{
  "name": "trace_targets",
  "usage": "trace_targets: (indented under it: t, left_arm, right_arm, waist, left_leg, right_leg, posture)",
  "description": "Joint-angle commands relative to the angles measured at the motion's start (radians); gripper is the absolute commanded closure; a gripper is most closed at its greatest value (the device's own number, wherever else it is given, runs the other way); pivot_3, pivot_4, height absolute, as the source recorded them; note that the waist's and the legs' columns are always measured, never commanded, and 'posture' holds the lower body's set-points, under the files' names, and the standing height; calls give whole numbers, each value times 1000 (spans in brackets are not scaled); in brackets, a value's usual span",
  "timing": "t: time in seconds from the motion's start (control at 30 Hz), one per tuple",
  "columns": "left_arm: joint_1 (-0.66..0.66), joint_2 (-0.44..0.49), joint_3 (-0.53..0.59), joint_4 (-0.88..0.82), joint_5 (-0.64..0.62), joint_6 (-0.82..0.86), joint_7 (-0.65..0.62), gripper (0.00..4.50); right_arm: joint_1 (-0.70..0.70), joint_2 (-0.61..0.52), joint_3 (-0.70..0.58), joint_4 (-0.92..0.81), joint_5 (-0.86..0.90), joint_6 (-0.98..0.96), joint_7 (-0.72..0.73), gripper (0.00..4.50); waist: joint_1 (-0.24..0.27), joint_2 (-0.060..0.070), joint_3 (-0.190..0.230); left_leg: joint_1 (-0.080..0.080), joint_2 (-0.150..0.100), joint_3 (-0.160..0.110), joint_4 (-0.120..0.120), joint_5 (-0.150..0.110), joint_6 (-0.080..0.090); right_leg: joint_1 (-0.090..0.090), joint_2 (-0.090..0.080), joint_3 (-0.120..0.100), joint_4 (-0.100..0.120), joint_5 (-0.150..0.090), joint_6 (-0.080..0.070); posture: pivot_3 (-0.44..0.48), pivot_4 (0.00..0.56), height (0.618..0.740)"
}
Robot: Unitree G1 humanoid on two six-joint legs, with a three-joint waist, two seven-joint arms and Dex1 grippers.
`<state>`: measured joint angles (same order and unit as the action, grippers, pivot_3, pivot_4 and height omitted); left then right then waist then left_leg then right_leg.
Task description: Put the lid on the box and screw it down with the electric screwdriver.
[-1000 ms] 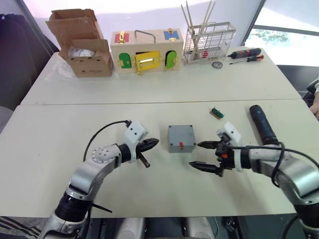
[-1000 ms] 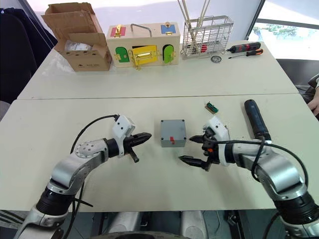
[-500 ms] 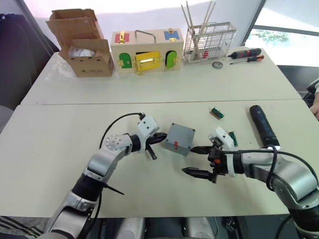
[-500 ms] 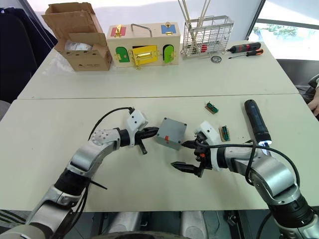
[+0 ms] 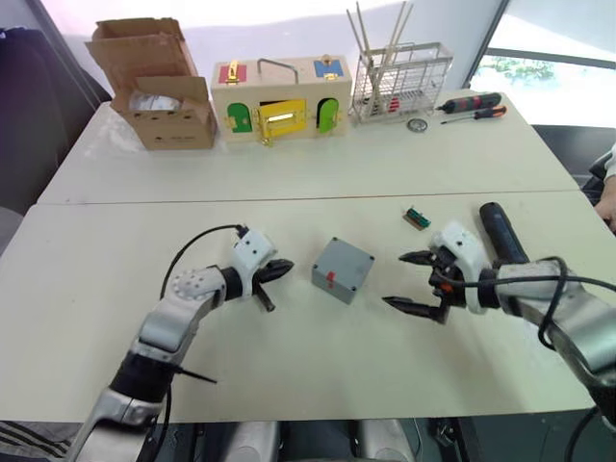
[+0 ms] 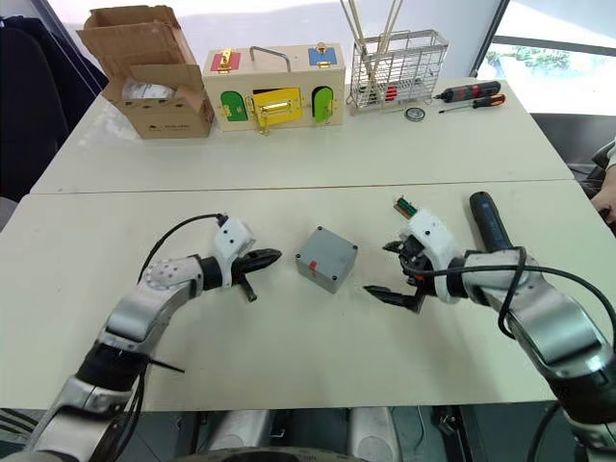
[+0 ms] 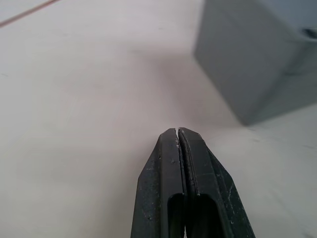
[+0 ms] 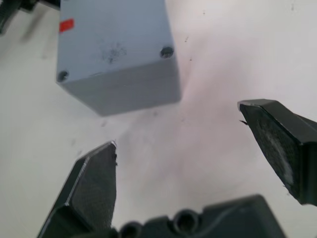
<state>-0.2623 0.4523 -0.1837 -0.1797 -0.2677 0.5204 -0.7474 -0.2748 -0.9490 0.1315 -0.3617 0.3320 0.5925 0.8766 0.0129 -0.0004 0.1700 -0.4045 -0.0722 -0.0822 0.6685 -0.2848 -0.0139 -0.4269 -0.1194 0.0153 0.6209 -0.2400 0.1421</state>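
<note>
The grey box sits turned at an angle in the middle of the near table, a small red mark on its side facing me. Its upper face is closed, with small holes at the corners. The lid is out of view as a loose piece. My left gripper is shut and empty, its tip a short way left of the box. My right gripper stands wide open to the box's right, touching nothing. The black electric screwdriver lies flat on the table behind the right wrist.
A small green part lies between the box and the screwdriver. On the far table stand a cardboard box, a wooden box with coloured doors, a wire rack and hand screwdrivers. A person's hand shows at the right edge.
The left gripper reached in, pushed the box so it turned, then drew back to the left. The right gripper moved in toward the box and then pulled back right, still open.
</note>
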Motion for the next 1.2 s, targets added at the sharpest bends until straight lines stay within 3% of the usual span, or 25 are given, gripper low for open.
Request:
trace_targets:
  t: [0.03, 0.13, 0.47, 0.73, 1.2]
  left_arm:
    - [42, 12, 20, -132, -72, 49, -26, 4500]
    - [86, 17, -21, -205, -77, 78, -26, 4500]
    - [16, -36, -93, -117, 0, 38, 23, 4500]
    - [-45, -80, -93, -9, 53, -48, 48, 4500]
    - [-73, -105, -87, 40, 72, -101, 53, 4500]
  right_arm:
    - [-47, 22, 48, 89, -69, -128, 64, 12]
    - [-96, 56, 92, 158, -98, -200, 124, 12]
    - [-105, 120, 128, 121, -103, -196, 205, 12]
    - [11, 113, 69, -23, -80, -72, 151, 12]
    - [69, 118, -9, -87, -63, 6, 70, 12]
  waist:
    - [0, 0, 0]
    - [-3, 0, 0]
    - [-1, 0, 0]
    - [0, 0, 0]
    - [1, 0, 0]
  left_leg:
    - [0, 0, 0, 0, 0, 0]
    - [0, 0, 1, 0, 0, 0]
    - [0, 0, 0, 0, 0, 0]
    - [0, 0, 0, 0, 0, -1]
    - [0, -1, 0, 0, 0, -1]
  right_leg:
    - [0, 0, 0, 0, 0, 0]
    - [0, 0, 1, 0, 0, 0]
    - [0, 0, 1, 1, 0, 0]
    - [0, 0, 1, 1, 0, 0]
    - [0, 0, 1, 2, 0, 0]
  posture:
    - [0, 150, 734]
    - [0, 150, 734]
    - [0, 150, 734]
    - [0, 150, 734]
    - [0, 150, 734]
